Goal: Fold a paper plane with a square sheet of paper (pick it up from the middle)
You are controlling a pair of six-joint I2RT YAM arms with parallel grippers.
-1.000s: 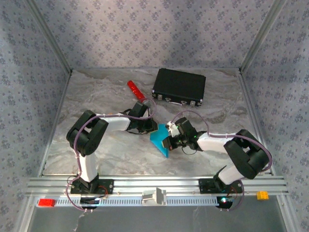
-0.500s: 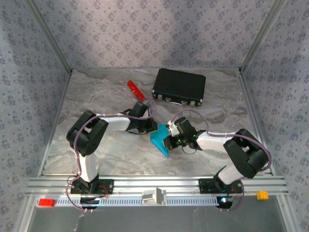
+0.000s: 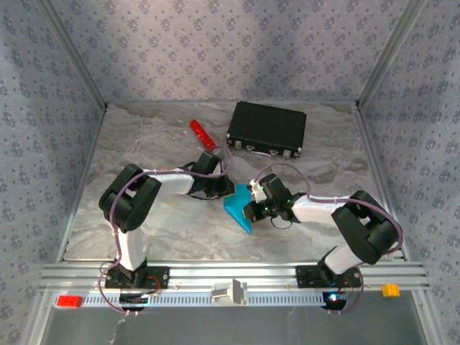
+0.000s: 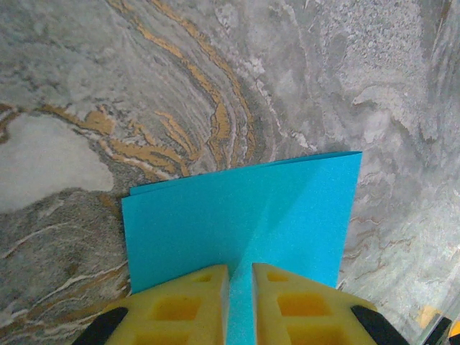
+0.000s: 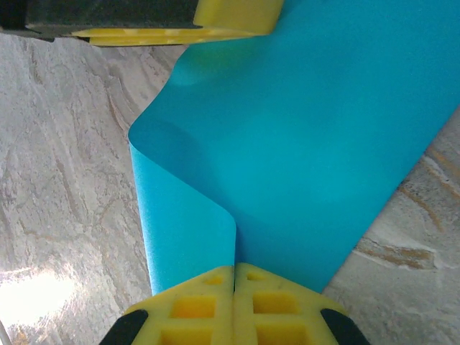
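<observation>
The square sheet of paper (image 3: 236,208) is bright cyan-blue and sits mid-table between the two grippers, bent and partly raised. In the left wrist view, the sheet (image 4: 237,208) runs in between my left gripper's (image 4: 239,267) yellow fingers, which stand a narrow slit apart on it, and a crease leads away from the slit. My right gripper (image 5: 235,267) is shut tight on the opposite edge, where the sheet (image 5: 309,144) curls over into a loose fold. The left gripper's finger (image 5: 230,14) shows at the far edge of the paper. From above, the left gripper (image 3: 224,191) and the right gripper (image 3: 248,207) are close together.
A black case (image 3: 267,129) lies at the back of the marbled table (image 3: 144,223). A red cylinder (image 3: 200,134) lies to its left, just behind the left arm's wrist. Patterned walls close in the sides and back.
</observation>
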